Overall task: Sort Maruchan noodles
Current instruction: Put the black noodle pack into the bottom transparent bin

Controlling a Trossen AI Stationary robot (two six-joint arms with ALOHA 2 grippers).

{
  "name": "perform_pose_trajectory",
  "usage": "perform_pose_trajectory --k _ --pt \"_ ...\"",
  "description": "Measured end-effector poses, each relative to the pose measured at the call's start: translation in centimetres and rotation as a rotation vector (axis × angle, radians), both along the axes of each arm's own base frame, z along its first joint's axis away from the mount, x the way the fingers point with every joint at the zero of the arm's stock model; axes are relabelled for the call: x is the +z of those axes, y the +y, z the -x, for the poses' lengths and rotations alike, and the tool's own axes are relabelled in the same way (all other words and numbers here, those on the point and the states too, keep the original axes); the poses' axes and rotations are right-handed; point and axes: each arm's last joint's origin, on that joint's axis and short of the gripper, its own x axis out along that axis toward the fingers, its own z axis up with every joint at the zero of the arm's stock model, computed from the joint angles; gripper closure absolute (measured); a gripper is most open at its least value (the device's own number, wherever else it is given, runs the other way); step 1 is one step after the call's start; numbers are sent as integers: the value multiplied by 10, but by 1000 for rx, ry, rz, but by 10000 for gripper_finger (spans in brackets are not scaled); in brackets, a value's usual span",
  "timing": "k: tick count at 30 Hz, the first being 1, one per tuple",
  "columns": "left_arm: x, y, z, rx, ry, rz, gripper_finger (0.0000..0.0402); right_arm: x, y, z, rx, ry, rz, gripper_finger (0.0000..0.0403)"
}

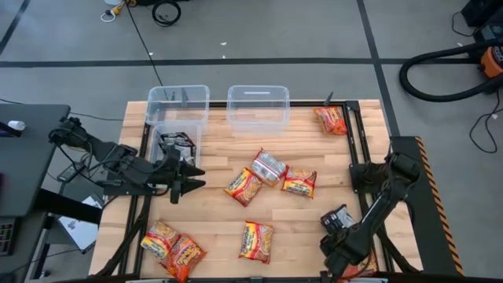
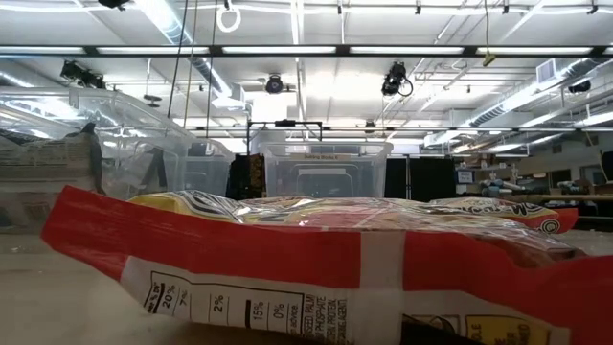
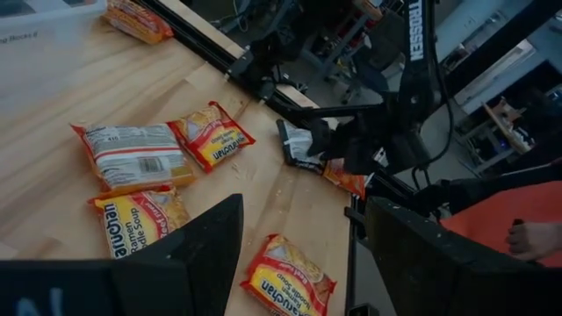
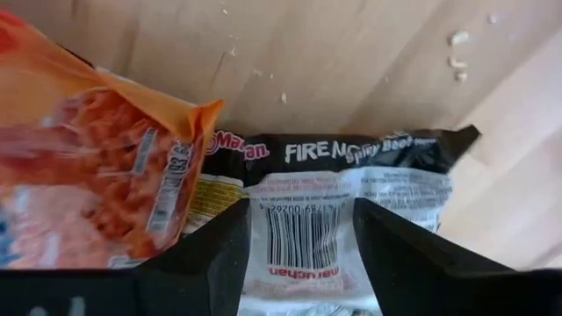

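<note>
Sorting is midway. At the table's left, the left gripper point(image 1: 189, 179) hangs spread and empty beside the clear bin point(image 1: 178, 136) that already holds dark packets. Loose yellow-and-red Maruchan packets point(image 1: 269, 174) lie mid-table, crinkly and flat. At the right front edge, the right gripper point(image 4: 300, 230) straddles a black-and-silver Fire packet point(image 4: 351, 189); whether it grips, I cannot tell. Next, likely lift and carry it to the bin.

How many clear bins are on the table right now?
3: far-left bin, centre bin, and a nearer bin by the left gripper, already holding a packet.
</note>
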Motion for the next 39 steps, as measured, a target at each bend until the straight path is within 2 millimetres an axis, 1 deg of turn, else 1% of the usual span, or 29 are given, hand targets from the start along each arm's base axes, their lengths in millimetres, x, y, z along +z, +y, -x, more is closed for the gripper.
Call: perform_pose_trajectory --k 3,5,8,10,11,13,15,17,23,27,30,34,37,39 --pt "1 0 0 0 -10 6 159 -10 2 -2 7 12 17 224" --pt "3 -1 -1 -2 -31 10 159 -15 3 -2 2 25 32 251" --pt "8 -1 -2 4 -79 -9 159 -17 2 -3 -43 20 51 314" --pt "12 -1 -3 14 -120 -23 159 -13 -1 -5 -97 4 46 367" --pt "14 0 -4 21 -140 -38 159 -8 -3 -7 -126 -16 38 383" --pt "19 1 -4 37 -182 -65 159 9 -9 -9 -190 -83 30 387" --pt "23 2 -5 55 -221 -87 159 30 -20 -9 -266 -156 28 388" --pt "28 3 -6 79 -261 -107 159 54 -32 -9 -346 -236 -18 394" --pt "35 -1 -16 133 -338 -186 159 130 -76 -1 -593 -523 -265 395" --pt "30 -7 -29 172 -331 -212 159 172 -104 8 -733 -750 -478 397" --pt "24 -10 -42 195 -330 -211 156 202 -118 15 -802 -911 -672 398" --pt "14 -12 -62 216 -306 -280 137 232 -132 22 -807 -1150 -818 398" --pt "9 -12 -76 233 -313 -361 119 247 -139 24 -808 -1270 -878 398" --pt "8 -13 -84 245 -336 -440 108 254 -142 23 -838 -1331 -918 398"
